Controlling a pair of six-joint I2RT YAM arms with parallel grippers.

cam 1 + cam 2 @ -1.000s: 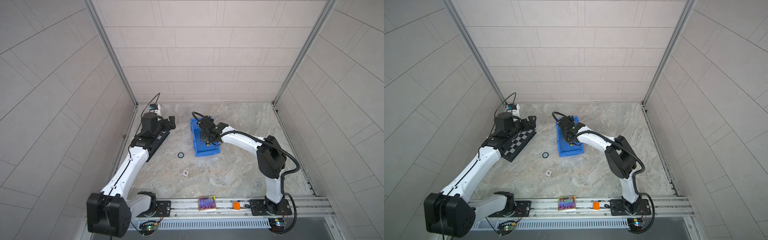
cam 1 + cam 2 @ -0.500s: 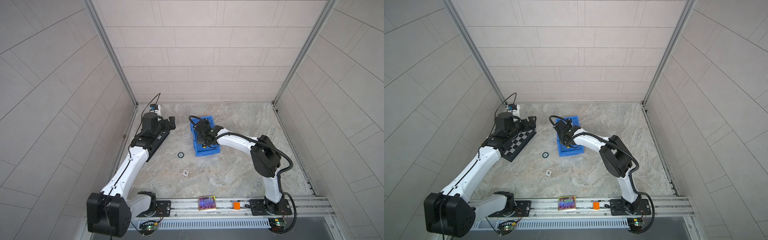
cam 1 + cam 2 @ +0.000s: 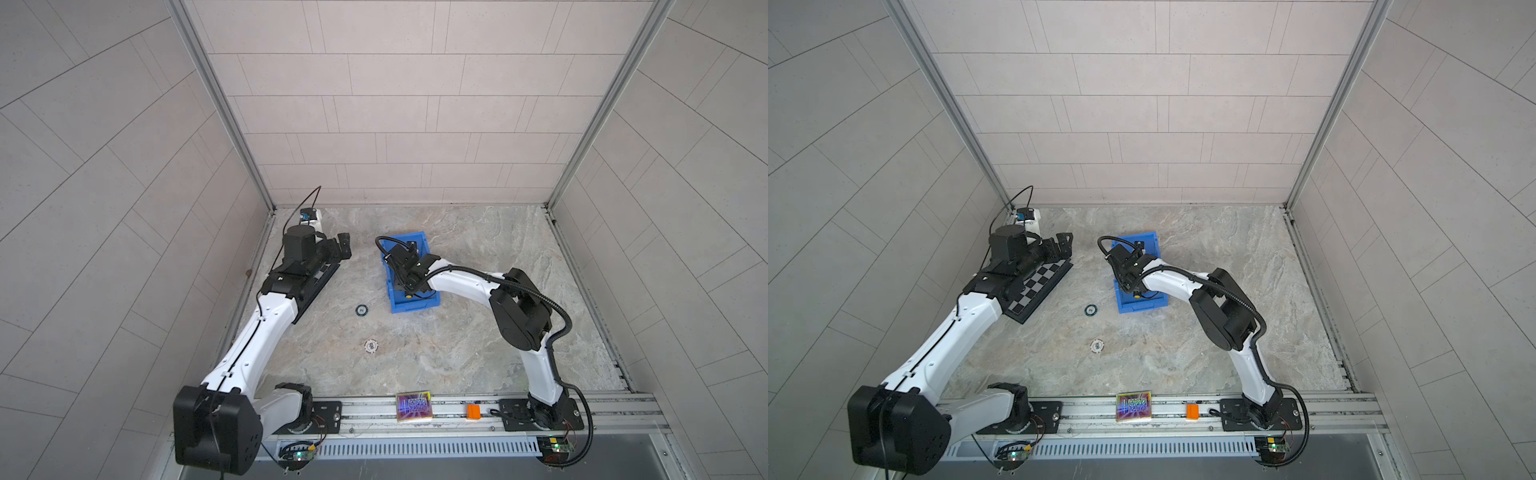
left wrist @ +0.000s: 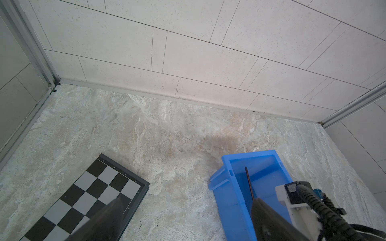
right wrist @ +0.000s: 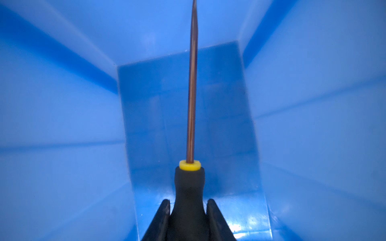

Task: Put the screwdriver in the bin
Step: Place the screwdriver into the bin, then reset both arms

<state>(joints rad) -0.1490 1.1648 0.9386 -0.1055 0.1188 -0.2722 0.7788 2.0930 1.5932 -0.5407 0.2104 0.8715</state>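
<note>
One screwdriver (image 5: pixel 192 94) is down inside the single blue bin (image 5: pixel 62 104), its black handle pinched by the right gripper (image 5: pixel 188 201). The left gripper (image 4: pixel 187 200) hangs beside the bin with jaws spread wide. Two discs lie near the bin, a dark disc (image 3: pixel 361 309) and a pale disc (image 3: pixel 370 345).

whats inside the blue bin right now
The screwdriver, gripped by its black handle in the right claw, shaft pointing into the bin. Nothing else shows ahead of it; whatever lies beneath the claw is covered.
</note>
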